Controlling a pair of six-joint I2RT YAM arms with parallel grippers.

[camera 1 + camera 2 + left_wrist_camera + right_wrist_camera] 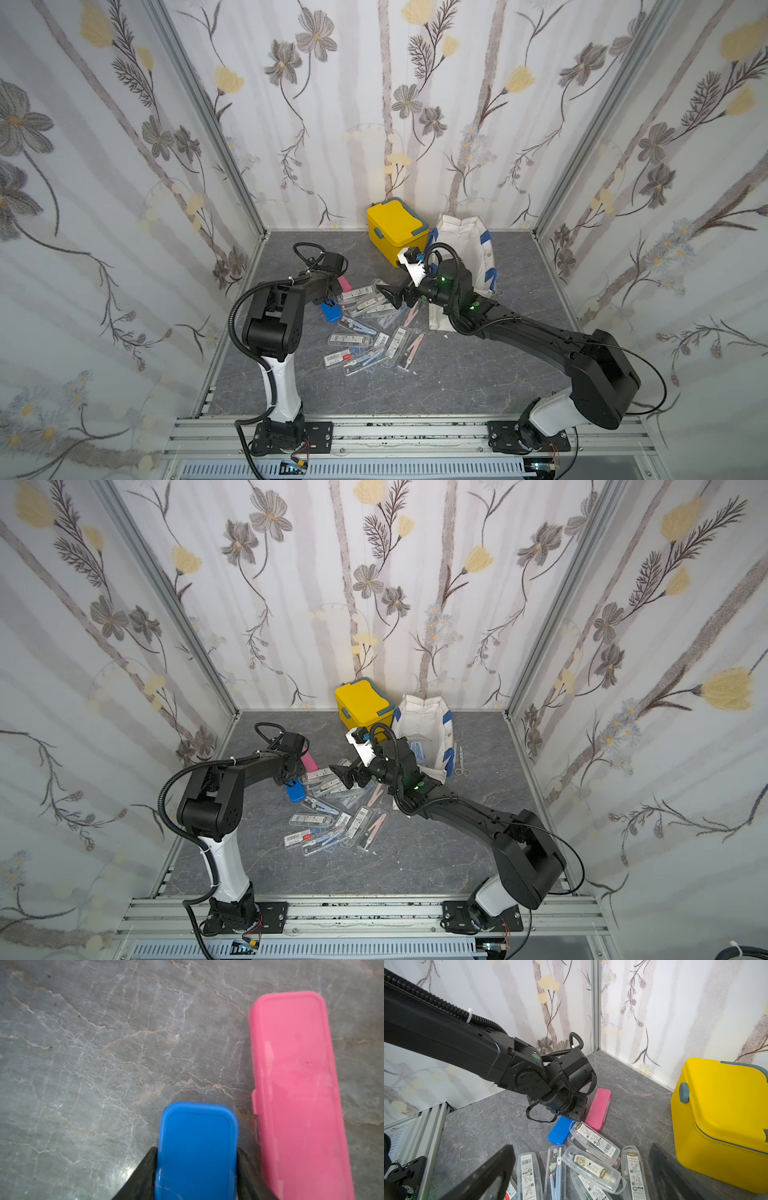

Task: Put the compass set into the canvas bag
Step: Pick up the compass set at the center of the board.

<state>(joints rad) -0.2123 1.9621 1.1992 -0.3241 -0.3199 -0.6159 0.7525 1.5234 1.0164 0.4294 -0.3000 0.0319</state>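
Observation:
Several compass sets in clear plastic cases [374,332] [591,1164] lie heaped mid-table. At the heap's left edge lies a blue case [330,312] [197,1147], and my left gripper [197,1150] [328,301] is closing on it, a black finger [148,1167] against each long side. A pink case [295,1084] [344,283] lies just beside it on the table. My right gripper [392,296] [581,1151] hovers open over the heap, holding nothing. The off-white canvas bag [465,245] [424,721] with blue straps stands open behind the right arm, with a clear case [415,750] inside.
A yellow lidded box [397,230] [720,1115] stands at the back wall, left of the bag. Small scissors [459,762] lie to the right of the bag. Patterned walls close in three sides of the grey marble table [457,382].

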